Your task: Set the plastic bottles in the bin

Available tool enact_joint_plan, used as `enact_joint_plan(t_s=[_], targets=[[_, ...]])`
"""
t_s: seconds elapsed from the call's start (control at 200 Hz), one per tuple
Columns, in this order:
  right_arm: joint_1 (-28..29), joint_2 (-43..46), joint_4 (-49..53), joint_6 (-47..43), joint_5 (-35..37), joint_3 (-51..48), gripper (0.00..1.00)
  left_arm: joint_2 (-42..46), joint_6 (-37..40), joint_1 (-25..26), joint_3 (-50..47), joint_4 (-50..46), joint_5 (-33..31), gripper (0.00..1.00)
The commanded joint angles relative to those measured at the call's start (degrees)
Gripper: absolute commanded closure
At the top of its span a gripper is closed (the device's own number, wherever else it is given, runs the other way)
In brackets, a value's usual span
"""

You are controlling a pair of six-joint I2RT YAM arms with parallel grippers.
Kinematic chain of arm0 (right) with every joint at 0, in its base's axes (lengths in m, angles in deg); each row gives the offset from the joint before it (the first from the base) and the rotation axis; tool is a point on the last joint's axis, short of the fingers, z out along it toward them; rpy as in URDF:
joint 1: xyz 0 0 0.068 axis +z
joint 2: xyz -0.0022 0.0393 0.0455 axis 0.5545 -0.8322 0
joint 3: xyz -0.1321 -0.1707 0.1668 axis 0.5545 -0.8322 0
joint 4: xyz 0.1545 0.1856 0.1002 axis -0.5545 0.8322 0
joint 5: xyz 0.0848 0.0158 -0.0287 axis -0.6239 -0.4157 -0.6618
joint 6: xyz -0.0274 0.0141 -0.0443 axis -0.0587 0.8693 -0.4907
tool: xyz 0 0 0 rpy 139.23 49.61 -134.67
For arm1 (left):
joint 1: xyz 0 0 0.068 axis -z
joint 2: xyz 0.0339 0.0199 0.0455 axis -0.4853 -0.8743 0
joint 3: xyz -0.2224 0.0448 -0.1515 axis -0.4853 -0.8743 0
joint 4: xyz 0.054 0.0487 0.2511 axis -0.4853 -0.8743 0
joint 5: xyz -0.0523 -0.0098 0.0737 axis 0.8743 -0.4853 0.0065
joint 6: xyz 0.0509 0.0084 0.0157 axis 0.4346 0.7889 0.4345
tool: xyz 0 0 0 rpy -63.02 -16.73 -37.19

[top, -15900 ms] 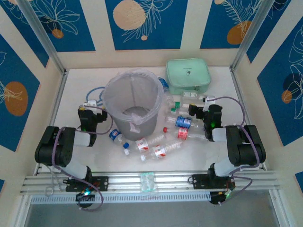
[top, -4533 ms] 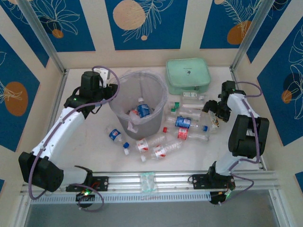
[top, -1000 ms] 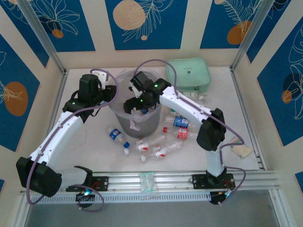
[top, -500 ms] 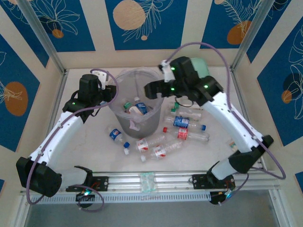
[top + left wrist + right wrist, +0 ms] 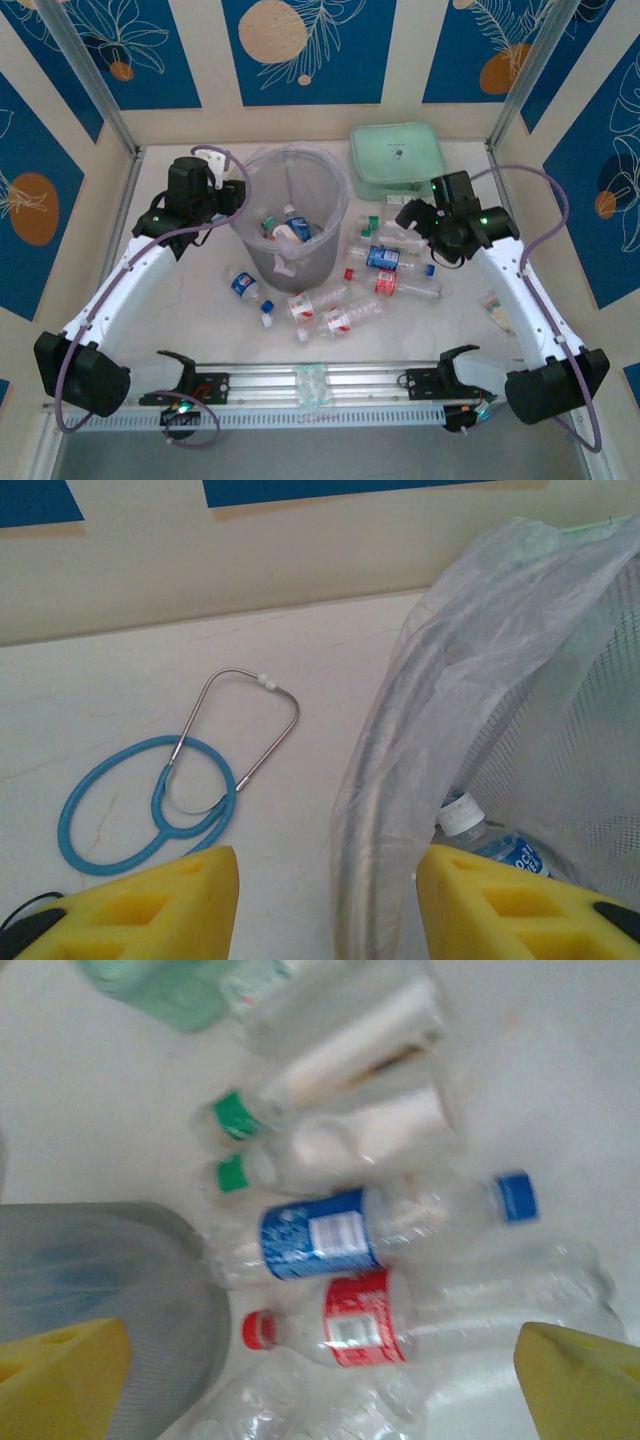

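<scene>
Nearest me, loose bottles (image 5: 335, 305) lie scattered on the bench (image 5: 190, 290) in front of the bin (image 5: 325, 250); those are my remaining work. The bin holds a few bottles in its bag liner (image 5: 470, 630), one with a white cap (image 5: 462, 815). My left hand (image 5: 325, 880) sits half spread astride the rim, not clamped that I can see, likely steadying it. My right hand (image 5: 408, 214) hangs spread wide and empty over a blue-labelled bottle (image 5: 320, 1232) and a red-labelled bottle (image 5: 365, 1332), placed to pick one. Beyond lies a green case (image 5: 397, 158).
</scene>
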Motion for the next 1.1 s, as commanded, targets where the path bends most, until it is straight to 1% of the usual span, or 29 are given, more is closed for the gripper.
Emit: enact_joint_plan(t_s=[0.0,0.055,0.115,0.22,0.295,0.465,0.595,0.735,0.885,1.001,1.096], targets=[[-0.8,2.2,5.1,12.8,-0.4,-5.4,0.01,-0.7,2.0,0.1,-1.5,-0.9,-1.9,0.5],[-1.1,3.2,4.4,15.9,-2.3,-8.9,0.0,-0.7,1.8,0.1,-1.5,-0.9,-1.6,0.5],[-1.5,4.4,3.3,19.2,-3.3,-12.6,0.02,-1.0,1.7,0.2,-1.5,-0.8,-1.5,0.5],[-1.8,6.4,1.0,24.5,-4.4,-17.7,0.09,-1.1,1.6,0.2,-1.5,-1.0,-1.1,0.5],[-1.9,7.0,-1.6,27.8,-7.1,-21.1,0.13,-1.1,1.8,0.2,-1.5,-0.9,-1.6,0.5],[-2.8,5.1,-8.2,33.4,-11.4,-26.7,0.13,-1.8,2.2,0.2,-1.4,-1.0,-2.4,0.5],[-4.4,1.9,-15.0,34.9,-13.0,-28.7,0.13,-2.1,1.7,0.1,-1.2,-1.2,-1.4,0.49],[-5.1,-3.2,-19.0,35.0,-13.7,-29.0,0.14,-1.5,1.6,0.2,-1.2,-1.2,-1.1,0.49],[-5.9,-6.5,-22.5,36.0,-12.8,-29.9,0.19,-1.5,1.9,0.1,-1.2,-1.2,-1.5,0.49],[-6.9,-7.8,-23.3,35.4,-12.3,-29.4,0.24,-1.1,1.7,0.2,-1.3,-1.2,-1.3,0.5],[-7.6,-8.0,-23.5,34.9,-11.9,-29.3,0.26,-0.5,1.8,0.3,-1.4,-0.9,-2.0,0.49]])
